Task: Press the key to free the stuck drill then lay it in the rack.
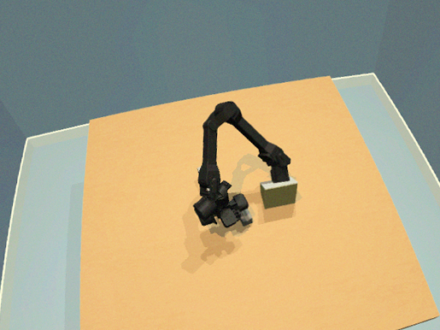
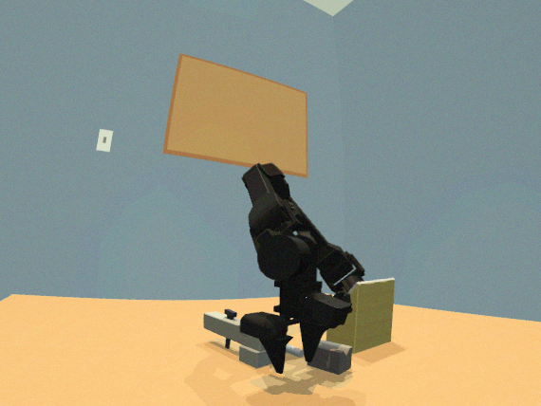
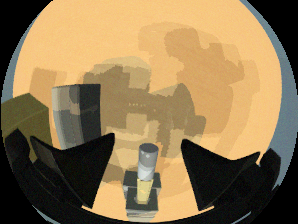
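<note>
The drill, a grey cylinder (image 2: pixel 295 351) (image 3: pixel 148 161) with a yellow part (image 3: pixel 144 190) behind it, sticks out of the dark front of the grey holder (image 2: pixel 253 356) (image 3: pixel 142 206). The holder's long pale beam (image 2: pixel 218 323) carries a small black key (image 2: pixel 231 313) on top. My gripper (image 2: pixel 295 366) (image 3: pixel 148 140) is open, its two fingers apart on either side of the drill without gripping it. The rack, a dark grey block (image 1: pixel 247 218) (image 2: pixel 333 359) (image 3: pixel 90 116) with a lighter grooved top, stands beside the fingers. In the top view the arm hides the holder and drill.
An upright olive box (image 1: pixel 279 196) (image 2: pixel 374 314) (image 3: pixel 25 120) with a pale top stands beyond the rack, in front of the arm's base. All stand on the orange table (image 1: pixel 147 276) (image 2: pixel 71 351).
</note>
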You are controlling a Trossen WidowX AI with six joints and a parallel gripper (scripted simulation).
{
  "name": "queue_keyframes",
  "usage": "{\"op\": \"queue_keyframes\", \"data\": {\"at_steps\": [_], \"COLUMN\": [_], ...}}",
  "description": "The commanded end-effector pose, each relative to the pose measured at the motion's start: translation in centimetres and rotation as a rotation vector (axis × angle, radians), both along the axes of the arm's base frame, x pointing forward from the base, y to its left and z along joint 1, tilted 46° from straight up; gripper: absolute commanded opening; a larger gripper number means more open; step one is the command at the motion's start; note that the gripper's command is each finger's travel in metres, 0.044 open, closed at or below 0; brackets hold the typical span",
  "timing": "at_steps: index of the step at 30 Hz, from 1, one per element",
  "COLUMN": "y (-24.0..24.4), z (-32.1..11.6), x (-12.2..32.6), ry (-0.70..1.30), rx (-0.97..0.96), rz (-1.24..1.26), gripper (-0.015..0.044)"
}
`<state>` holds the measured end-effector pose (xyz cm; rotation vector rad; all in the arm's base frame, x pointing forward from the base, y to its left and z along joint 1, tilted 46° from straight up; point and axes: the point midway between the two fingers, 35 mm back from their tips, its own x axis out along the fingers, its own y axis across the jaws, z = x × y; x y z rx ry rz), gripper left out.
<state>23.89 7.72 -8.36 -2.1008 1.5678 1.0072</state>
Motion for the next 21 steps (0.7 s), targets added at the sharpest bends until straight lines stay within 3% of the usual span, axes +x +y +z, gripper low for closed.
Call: {"op": "queue_keyframes", "data": {"at_steps": [1, 21], "y": [-0.28, -0.94], "z": [0.13, 0.55], "x": [0.07, 0.53], "ry": [-0.001, -0.001], "rx": [-0.001, -0.001], "rz": [0.002, 0.002], "gripper": [0.0440, 0.0440]}}
